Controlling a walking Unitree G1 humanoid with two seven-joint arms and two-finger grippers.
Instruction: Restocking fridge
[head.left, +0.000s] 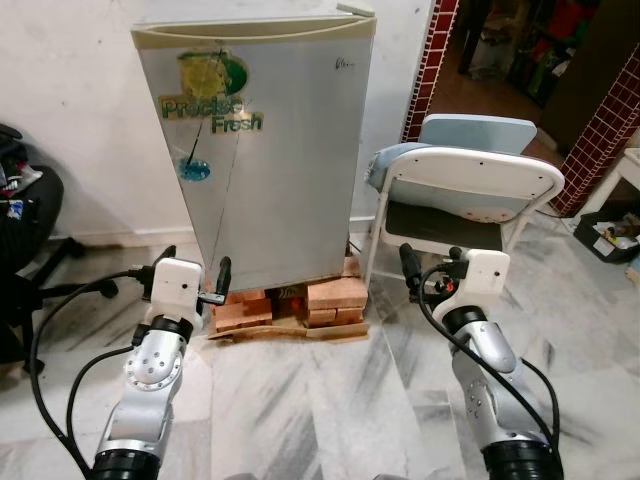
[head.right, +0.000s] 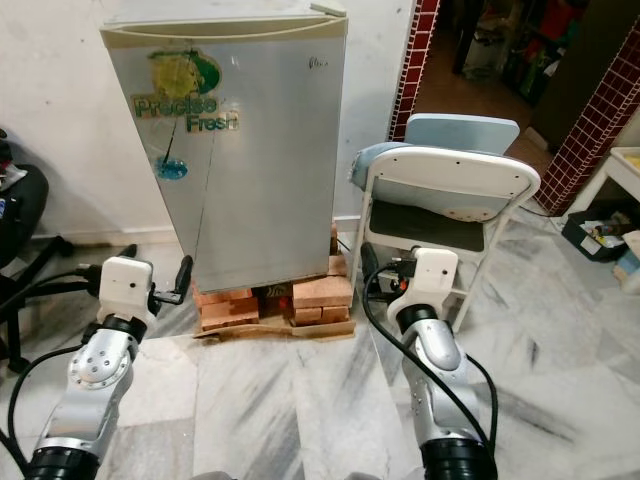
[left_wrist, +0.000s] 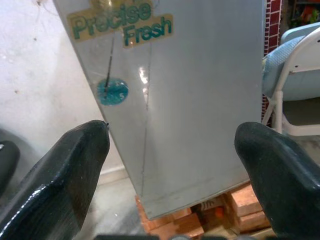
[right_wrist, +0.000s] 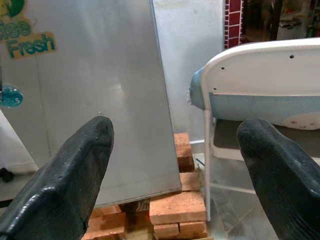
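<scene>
Left eye view: mini fridge (head.left: 265, 150) shut, rigid, raised on bricks (head.left: 290, 300). Left gripper (head.left: 190, 275) and right gripper (head.left: 430, 268) spread, empty, before it. Judgement: smooth door; grip its left edge.

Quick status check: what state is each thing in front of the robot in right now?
Fridge: door shut, standing on bricks.
Folding chair: unfolded, upright, right of the fridge, with a blue one stacked behind it.
Left hand: open, empty, short of the fridge door.
Right hand: open, empty, in front of the chair.
</scene>
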